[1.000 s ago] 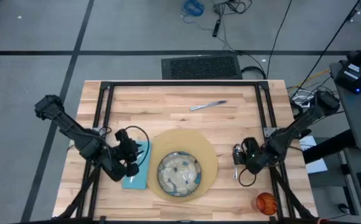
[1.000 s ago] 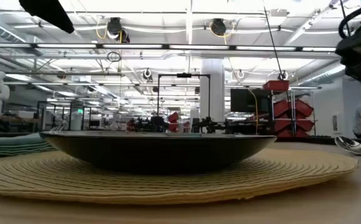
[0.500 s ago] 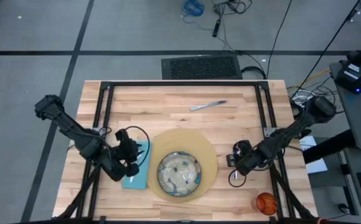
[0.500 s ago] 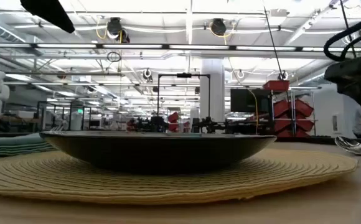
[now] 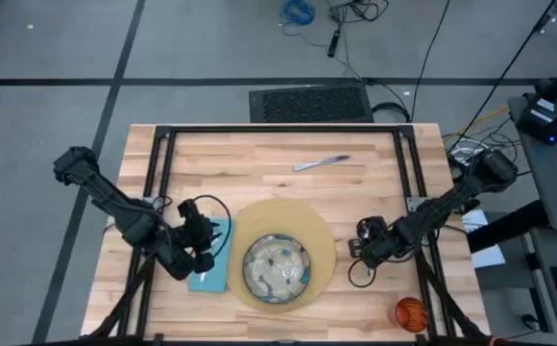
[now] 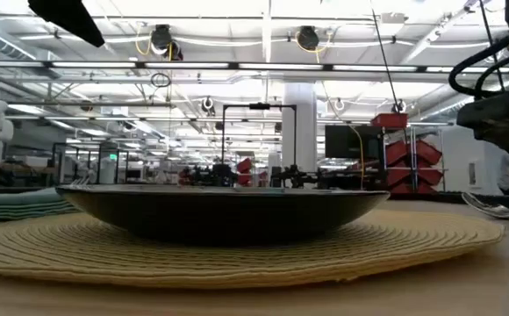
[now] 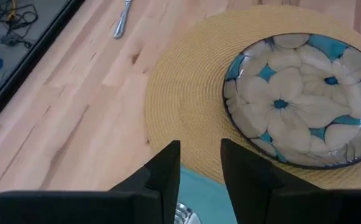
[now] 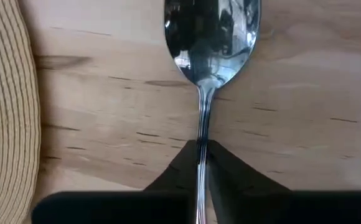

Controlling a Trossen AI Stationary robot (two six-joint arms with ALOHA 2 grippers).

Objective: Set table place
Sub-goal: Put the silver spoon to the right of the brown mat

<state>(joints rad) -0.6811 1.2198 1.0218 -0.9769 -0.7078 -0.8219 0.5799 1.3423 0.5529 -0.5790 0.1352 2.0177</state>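
I see the mat (image 5: 280, 258) lying at the near middle of the table (image 5: 259, 163), with the dish (image 5: 278, 266) sitting on it; the left wrist view shows the dish has a blue and cream flower pattern inside. The napkin (image 5: 211, 270) lies flat just to the left of the mat, touching its edge. My right gripper (image 8: 201, 163) is down at the table just right of the mat, its fingers pinched on the spoon (image 8: 210, 43) handle; the spoon's bowl points away from the wrist and sits over bare wood beside the mat's edge. In the low view the spoon (image 6: 487, 207) shows at the far right, just above the tabletop. My left gripper (image 7: 200, 163) hovers over the napkin, its fingers a little apart and holding nothing, with a bit of shiny metal (image 7: 185, 214) showing on the cloth beneath them. The knife (image 5: 321, 162) lies alone toward the far side of the table, well apart from the mat. The cup (image 5: 411, 313) stands at the near right corner.
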